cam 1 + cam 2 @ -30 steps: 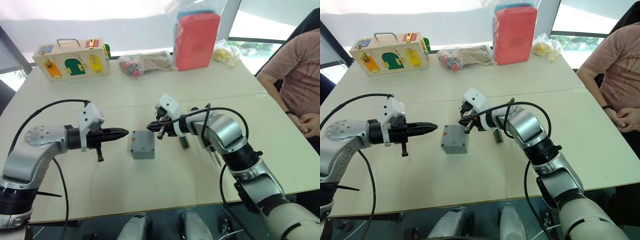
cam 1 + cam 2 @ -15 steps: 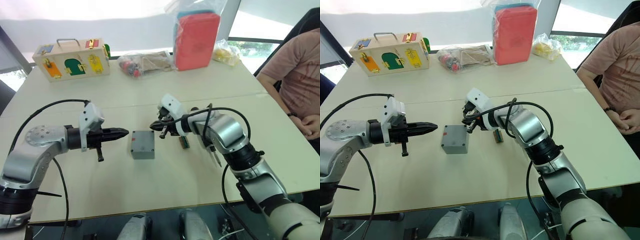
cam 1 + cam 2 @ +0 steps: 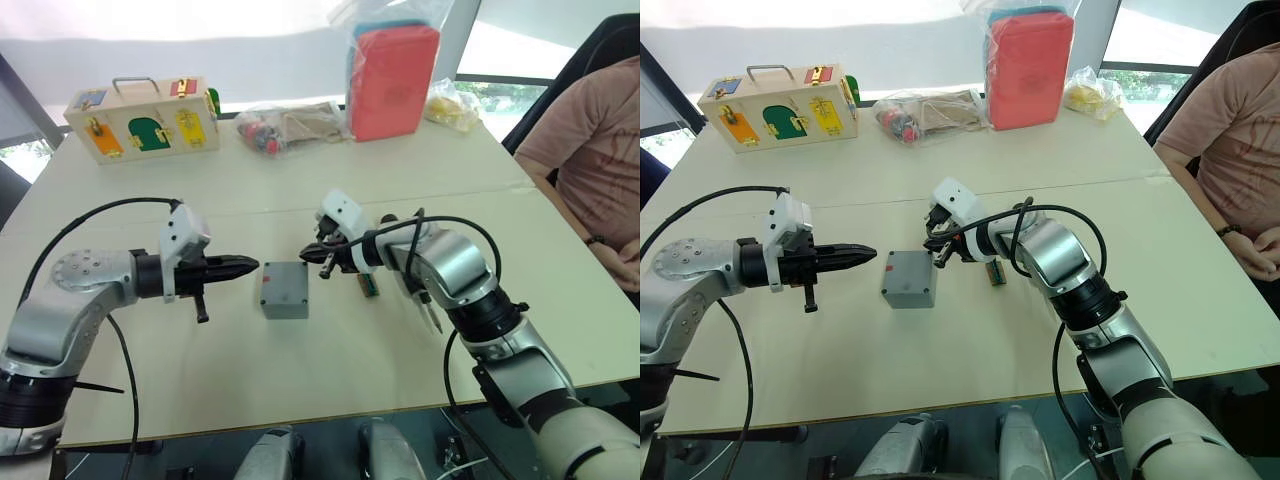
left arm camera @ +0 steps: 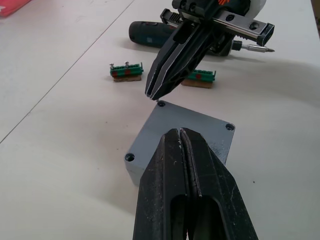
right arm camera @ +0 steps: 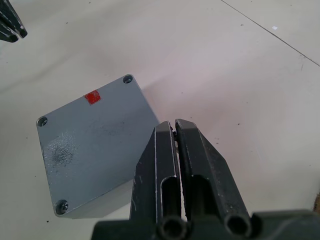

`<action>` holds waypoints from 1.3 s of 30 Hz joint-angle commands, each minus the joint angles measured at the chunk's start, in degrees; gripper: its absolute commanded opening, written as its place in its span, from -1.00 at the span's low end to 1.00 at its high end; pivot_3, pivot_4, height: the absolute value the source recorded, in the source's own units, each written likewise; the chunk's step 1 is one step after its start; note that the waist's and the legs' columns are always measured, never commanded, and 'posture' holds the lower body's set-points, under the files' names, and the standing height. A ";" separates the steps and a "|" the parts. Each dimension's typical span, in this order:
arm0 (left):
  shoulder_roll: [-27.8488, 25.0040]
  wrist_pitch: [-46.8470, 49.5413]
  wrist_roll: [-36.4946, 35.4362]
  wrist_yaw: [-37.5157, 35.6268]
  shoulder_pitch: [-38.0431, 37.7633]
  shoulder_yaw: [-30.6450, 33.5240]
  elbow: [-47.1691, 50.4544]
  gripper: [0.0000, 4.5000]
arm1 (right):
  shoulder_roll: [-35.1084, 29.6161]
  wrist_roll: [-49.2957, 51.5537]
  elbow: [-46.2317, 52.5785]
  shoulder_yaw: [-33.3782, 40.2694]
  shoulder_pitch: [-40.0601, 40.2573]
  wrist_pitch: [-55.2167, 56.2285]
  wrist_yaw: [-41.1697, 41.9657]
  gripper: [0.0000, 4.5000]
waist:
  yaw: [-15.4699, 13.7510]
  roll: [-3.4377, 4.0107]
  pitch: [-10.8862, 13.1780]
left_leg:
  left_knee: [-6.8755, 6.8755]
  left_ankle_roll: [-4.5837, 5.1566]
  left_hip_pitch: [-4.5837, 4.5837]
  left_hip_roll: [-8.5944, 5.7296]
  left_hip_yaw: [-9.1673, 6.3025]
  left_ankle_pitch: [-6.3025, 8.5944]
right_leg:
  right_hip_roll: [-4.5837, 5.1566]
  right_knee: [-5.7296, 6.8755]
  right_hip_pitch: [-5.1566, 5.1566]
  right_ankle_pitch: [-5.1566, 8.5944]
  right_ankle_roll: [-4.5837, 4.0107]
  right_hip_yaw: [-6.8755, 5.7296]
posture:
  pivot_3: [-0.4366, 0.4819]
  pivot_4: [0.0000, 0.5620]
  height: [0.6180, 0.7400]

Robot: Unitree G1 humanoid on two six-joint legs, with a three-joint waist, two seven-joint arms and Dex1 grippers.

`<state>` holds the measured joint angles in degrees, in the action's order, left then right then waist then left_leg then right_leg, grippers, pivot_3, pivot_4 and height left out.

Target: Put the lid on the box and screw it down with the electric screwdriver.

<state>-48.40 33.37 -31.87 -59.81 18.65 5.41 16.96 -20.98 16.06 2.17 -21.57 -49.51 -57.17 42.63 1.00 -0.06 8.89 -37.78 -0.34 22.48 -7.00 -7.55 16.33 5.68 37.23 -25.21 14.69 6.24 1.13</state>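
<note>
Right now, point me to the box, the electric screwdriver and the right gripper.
box [image 3: 285,288], left eye view, middle of its grey top face.
electric screwdriver [image 4: 150,33], left wrist view, on its dark barrel, behind the gripper.
right gripper [image 4: 151,94], left wrist view, at its tips over the box's far corner.

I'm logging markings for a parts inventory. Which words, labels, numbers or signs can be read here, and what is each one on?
No text can be read in any view.
Red square mark: on the lid, no lettering.
Orange print: on the housing behind the right pincer, cut off at the picture's edge, unreadable.
Wooden latch box: coloured panels, any lettering too small to read.
</note>
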 commanded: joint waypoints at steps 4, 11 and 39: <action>-0.54 0.15 -0.74 0.00 0.90 0.80 1.65 -1.00 | 0.10 0.15 3.06 -0.50 0.59 0.20 0.58 -0.99 | 0.00 0.00 0.00 | 0.00 0.00 0.00 0.00 0.00 0.00 | 0.00 0.00 0.00 0.00 0.00 0.00 | -0.05 -0.47 1.00; -0.57 0.19 -0.73 0.06 0.90 0.82 1.70 -1.00 | 0.38 0.55 3.67 -0.07 0.34 -0.15 0.65 -0.99 | 0.04 0.00 0.00 | 0.02 0.00 0.00 0.01 0.00 0.00 | 0.00 -0.01 -0.01 0.00 0.00 0.00 | -0.05 -0.47 1.00; -0.17 -0.02 -0.59 0.08 1.41 0.32 1.39 -1.00 | 0.15 2.00 6.16 1.44 -1.10 -2.40 0.80 -0.99 | 0.00 0.00 0.00 | 0.03 0.00 0.00 0.01 0.00 0.00 | 0.00 -0.01 -0.01 0.00 0.00 0.00 | -0.05 -0.47 1.00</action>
<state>-48.35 33.47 -31.91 -59.71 18.89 5.28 17.00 -20.99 17.39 6.26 -21.53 -48.54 -59.73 43.20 1.00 -0.06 8.89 -37.75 -0.34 22.47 -6.99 -7.54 16.33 5.68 37.21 -25.22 14.69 6.24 1.13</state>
